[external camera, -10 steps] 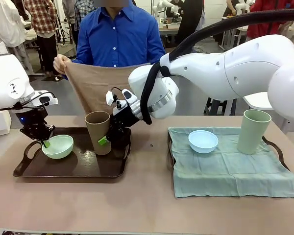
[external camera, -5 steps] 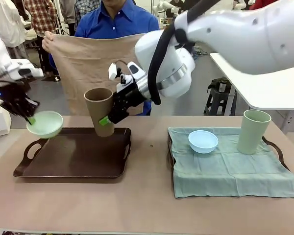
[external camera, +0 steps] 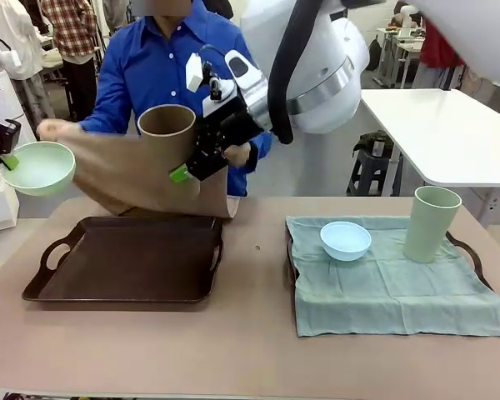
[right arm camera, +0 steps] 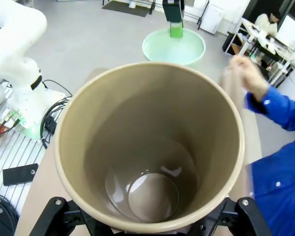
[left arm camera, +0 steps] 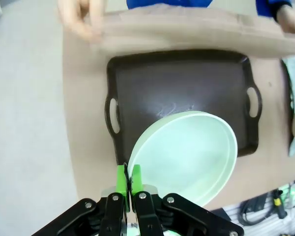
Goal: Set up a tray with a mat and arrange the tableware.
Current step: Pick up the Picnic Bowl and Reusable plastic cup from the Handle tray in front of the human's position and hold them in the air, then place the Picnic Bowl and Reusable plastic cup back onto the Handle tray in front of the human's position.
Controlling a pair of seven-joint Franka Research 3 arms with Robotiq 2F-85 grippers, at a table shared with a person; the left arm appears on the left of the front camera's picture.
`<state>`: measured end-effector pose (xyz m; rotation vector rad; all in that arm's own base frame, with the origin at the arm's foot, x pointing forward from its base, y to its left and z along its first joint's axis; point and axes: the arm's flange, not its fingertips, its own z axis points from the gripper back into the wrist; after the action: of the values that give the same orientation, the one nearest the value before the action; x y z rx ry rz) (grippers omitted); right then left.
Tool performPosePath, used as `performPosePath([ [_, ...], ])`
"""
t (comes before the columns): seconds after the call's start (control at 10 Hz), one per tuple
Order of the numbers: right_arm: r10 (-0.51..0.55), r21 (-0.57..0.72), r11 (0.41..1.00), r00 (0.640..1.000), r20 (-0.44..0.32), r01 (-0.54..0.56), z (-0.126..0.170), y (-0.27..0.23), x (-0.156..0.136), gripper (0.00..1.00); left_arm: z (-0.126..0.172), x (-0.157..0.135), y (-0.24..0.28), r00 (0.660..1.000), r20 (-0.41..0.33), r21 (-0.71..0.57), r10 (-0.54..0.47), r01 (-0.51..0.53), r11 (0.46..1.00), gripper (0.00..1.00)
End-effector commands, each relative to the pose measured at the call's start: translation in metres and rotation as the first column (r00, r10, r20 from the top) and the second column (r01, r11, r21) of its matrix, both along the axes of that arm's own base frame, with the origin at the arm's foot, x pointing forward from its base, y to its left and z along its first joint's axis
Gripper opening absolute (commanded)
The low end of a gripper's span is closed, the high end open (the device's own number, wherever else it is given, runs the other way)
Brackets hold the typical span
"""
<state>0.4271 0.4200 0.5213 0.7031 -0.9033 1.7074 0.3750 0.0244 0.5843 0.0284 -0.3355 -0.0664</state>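
Overhead, the right gripper (external camera: 202, 157) clamps the brown tumbler (external camera: 168, 150) in wide-set jaws above the dark tray (external camera: 125, 271). The left gripper (left arm camera: 127, 178) is closed tight, pinching the mint bowl's (external camera: 38, 167) rim left of it. Behind, a person's hands (external camera: 52, 129) lower a tan mat (external camera: 117, 177) toward the table (external camera: 250, 350).

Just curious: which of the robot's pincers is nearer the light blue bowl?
Right. The right pincer hangs above the dark tray's far right corner, nearer the light blue bowl; the left pincer is beyond the tray's left end.
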Motion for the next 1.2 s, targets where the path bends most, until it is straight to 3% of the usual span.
performPosePath([
  [0.0,-0.009,-0.002,1.0,1.0,-0.018,0.009,-0.0103,0.0005,0.0074,0.24,-0.0016,0.0038,-0.0013,1.0,0.015,-0.002,-0.016,0.016,1.0,0.0],
  [1.1,-0.009,-0.002,1.0,1.0,-0.018,0.009,-0.0103,0.0005,0.0074,0.24,-0.0016,0.0038,-0.0013,1.0,0.015,-0.002,-0.016,0.016,1.0,0.0],
])
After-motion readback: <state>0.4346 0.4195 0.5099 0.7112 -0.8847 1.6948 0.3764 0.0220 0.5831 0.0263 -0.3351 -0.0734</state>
